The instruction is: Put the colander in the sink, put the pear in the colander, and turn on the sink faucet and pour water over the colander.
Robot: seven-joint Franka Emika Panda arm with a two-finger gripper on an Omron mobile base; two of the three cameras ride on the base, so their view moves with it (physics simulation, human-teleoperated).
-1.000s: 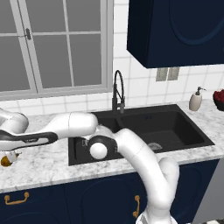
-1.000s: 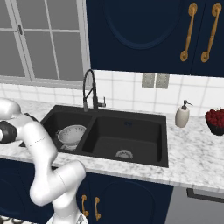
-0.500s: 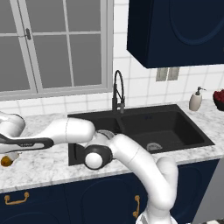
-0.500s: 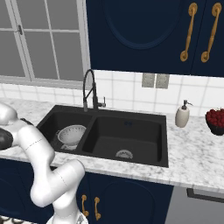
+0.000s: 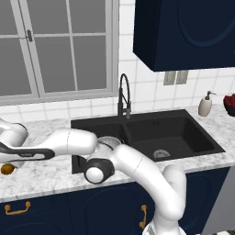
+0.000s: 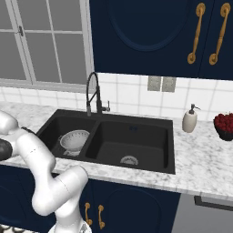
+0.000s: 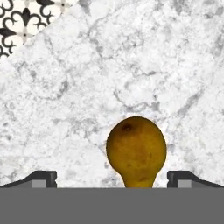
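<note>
So starting at the far left of the left base view, the pear [image 5: 6,169] is sitting on the marble counter [image 5: 46,172] right by the frame edge, with the arm's wrist stretched out over it. From the hand view you're looking straight down on it: the pear [image 7: 136,151] lies on the marble counter [image 7: 109,78], fat end up in frame and the narrow end down toward the bottom edge, and it sits between the two fingertips [image 7: 41,178], one on each side with clear space between each tip and the fruit. So the gripper [image 7: 112,179] is spread wide around the pear, not touching it as far as I can see. Moving right, the sink [image 5: 183,146] is the black double-basin one, and the colander [image 5: 109,142] is already in the left basin, partly hidden behind the arm's elbow. The right base view shows it better: the colander [image 6: 74,139] sits upright on the floor of the left basin of the sink [image 6: 150,157], nothing in it. The sink faucet [image 6: 94,93] stands at the back rim over the divider between the basins. Further right on the counter there's a white soap dispenser [image 6: 189,120] and, at the edge of frame, a dark bowl of red fruit [image 6: 224,125].
</note>
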